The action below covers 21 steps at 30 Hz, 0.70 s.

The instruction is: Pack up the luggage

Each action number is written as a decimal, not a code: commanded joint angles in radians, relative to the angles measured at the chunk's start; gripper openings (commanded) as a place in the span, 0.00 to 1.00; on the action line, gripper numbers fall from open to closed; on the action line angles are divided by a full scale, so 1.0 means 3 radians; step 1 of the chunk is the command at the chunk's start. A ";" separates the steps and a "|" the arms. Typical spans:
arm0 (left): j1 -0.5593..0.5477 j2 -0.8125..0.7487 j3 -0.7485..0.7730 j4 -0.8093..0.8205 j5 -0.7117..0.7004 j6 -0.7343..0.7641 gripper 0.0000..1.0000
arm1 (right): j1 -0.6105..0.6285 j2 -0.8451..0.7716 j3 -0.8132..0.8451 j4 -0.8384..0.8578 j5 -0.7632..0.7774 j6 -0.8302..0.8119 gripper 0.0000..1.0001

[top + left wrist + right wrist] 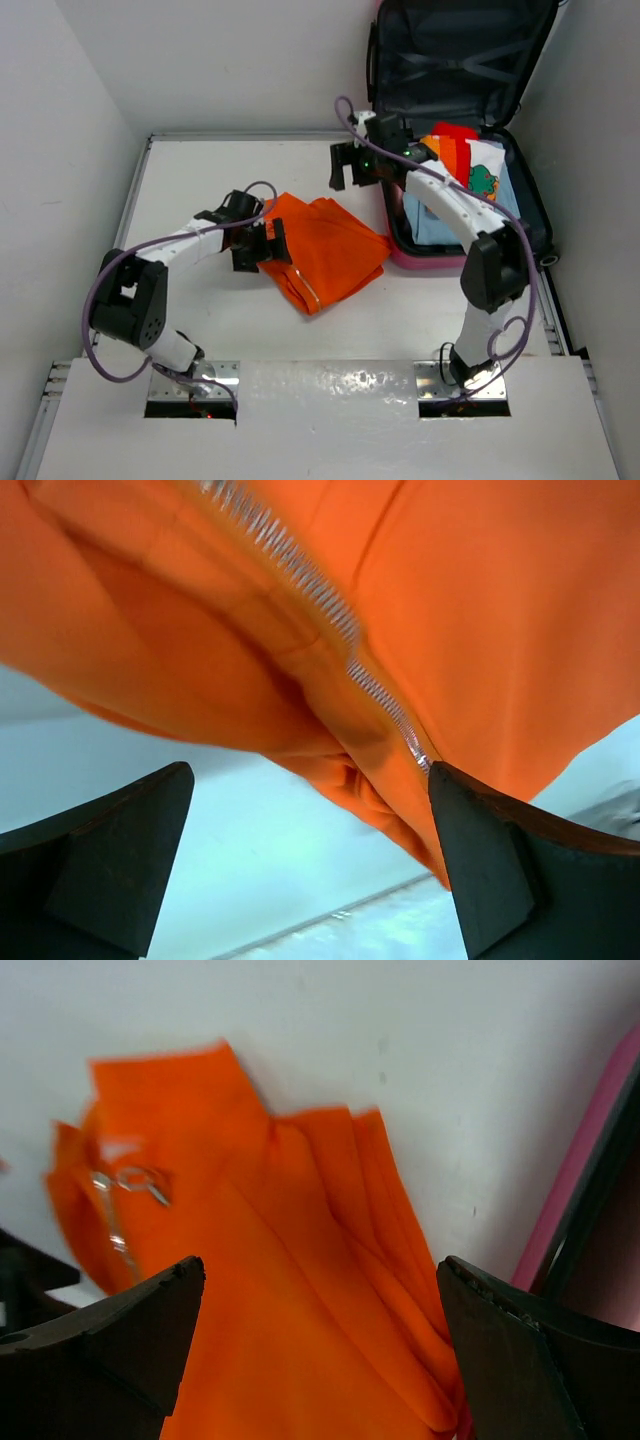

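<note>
The luggage [530,215] lies open at the back right, its dark grey lid [455,50] up against the wall, folded clothes [470,165] inside. A folded orange zip garment [330,250] lies on the table left of it. It fills part of the left wrist view [400,590] and of the right wrist view [280,1290]. My left gripper [262,243] is open at the garment's left edge, its right finger against the cloth. My right gripper [348,165] is open and empty, above the table just behind the garment. The luggage's pink rim [585,1175] shows in the right wrist view.
White walls close in the table [200,190] on the left, back and right. The luggage fills the back right corner. A metal strip [330,385] runs along the near edge by the arm bases.
</note>
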 commanded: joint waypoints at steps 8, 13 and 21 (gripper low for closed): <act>-0.0187 0.0525 -0.0080 0.0738 0.0340 -0.1088 1.00 | 0.0123 0.0242 -0.0159 0.0167 0.0099 -0.0100 0.97; -0.0019 0.0980 -0.0208 0.1091 0.0309 -0.1125 0.89 | 0.0159 0.0452 -0.0266 0.0192 0.0083 -0.0130 0.97; 0.0483 0.1165 0.0241 0.0832 0.0248 0.0366 0.00 | 0.0169 0.0447 -0.0394 0.0121 -0.0075 -0.0182 0.99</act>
